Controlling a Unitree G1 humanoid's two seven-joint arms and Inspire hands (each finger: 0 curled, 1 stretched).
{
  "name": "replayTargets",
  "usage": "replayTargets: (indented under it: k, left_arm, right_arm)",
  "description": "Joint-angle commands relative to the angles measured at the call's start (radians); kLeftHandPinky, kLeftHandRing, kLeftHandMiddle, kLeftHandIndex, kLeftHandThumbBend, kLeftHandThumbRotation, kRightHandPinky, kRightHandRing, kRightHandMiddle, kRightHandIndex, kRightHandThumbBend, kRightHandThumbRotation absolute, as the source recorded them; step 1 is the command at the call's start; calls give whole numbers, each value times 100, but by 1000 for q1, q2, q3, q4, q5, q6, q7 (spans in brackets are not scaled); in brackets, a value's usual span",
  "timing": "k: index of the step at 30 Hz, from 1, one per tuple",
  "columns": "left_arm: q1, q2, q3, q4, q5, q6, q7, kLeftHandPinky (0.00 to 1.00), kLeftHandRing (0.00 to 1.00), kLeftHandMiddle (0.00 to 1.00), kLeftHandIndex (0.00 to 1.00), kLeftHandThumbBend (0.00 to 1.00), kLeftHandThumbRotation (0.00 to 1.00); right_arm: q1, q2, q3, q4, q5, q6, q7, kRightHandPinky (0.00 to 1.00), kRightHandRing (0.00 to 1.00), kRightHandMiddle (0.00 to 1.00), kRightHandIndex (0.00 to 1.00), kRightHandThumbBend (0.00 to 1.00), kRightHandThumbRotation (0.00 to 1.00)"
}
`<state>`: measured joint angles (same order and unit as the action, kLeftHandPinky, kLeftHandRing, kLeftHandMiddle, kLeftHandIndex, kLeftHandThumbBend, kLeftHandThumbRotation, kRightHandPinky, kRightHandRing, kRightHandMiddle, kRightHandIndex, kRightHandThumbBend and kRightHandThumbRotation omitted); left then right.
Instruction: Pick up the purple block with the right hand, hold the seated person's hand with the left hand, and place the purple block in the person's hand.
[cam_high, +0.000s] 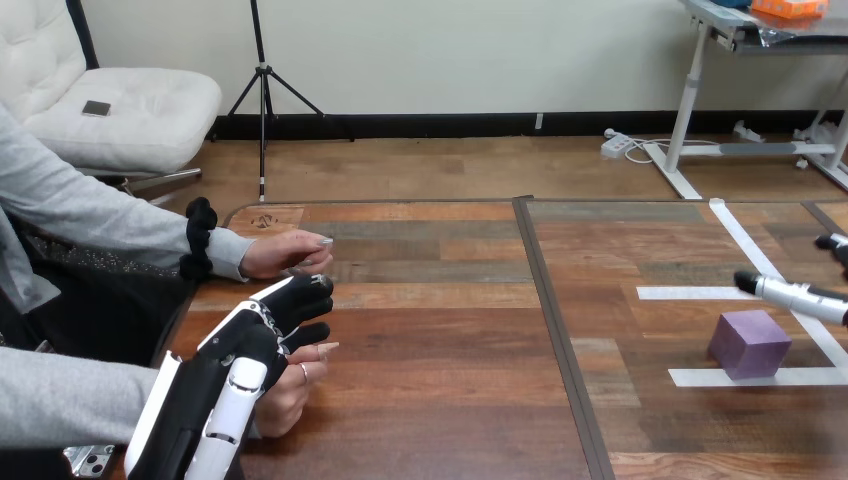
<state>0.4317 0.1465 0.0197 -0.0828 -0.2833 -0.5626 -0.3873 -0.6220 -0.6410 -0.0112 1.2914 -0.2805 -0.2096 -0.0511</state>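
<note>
The purple block (750, 343) sits on the right part of the table, on the front strip of a white tape (745, 377) outline open on the left. My right hand (795, 294) comes in from the right edge, open, with a straight finger reaching left just above and behind the block, not touching it. At the lower left my left hand (240, 365) lies against the person's nearer hand (298, 385), which rests on the table beside and partly under it. The person's farther hand (285, 252) rests on the table behind, apart from my hand.
A dark seam (555, 330) splits the wooden table into left and right halves. The person's grey sleeves come in from the left edge. A small metal object (90, 460) lies at the bottom left corner.
</note>
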Motion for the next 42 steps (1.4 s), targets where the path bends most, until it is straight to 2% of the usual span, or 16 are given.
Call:
replayTargets:
  k: [1,11,17,24,33,42]
  left_arm:
    - [-33,-7,14,-18,-16,-20,-2,79,83,82,76,52,88]
    - [-31,-6,16,-18,-24,-28,-9,79,83,81,75,49,88]
    - [-40,-3,16,-3,-49,-41,-31,79,83,81,75,49,88]
    - [-50,-5,21,14,-58,-56,-48,78,82,80,75,52,85]
    - [-56,0,25,18,-45,-63,-50,75,82,80,74,56,85]
    - [-65,-2,29,27,-43,-72,-52,73,82,80,74,55,86]
  right_arm:
    - [-4,35,27,0,-15,-4,-15,79,94,95,92,100,47]
    - [29,69,46,7,-22,23,-16,80,93,95,92,100,43]
    - [47,82,55,7,-19,16,-15,78,93,94,91,100,41]
    - [65,92,82,8,-41,13,-27,78,92,94,90,100,40]
    - [84,106,93,10,-48,5,-37,78,91,93,89,100,40]
    - [88,116,118,14,-62,12,-52,76,90,92,88,100,36]
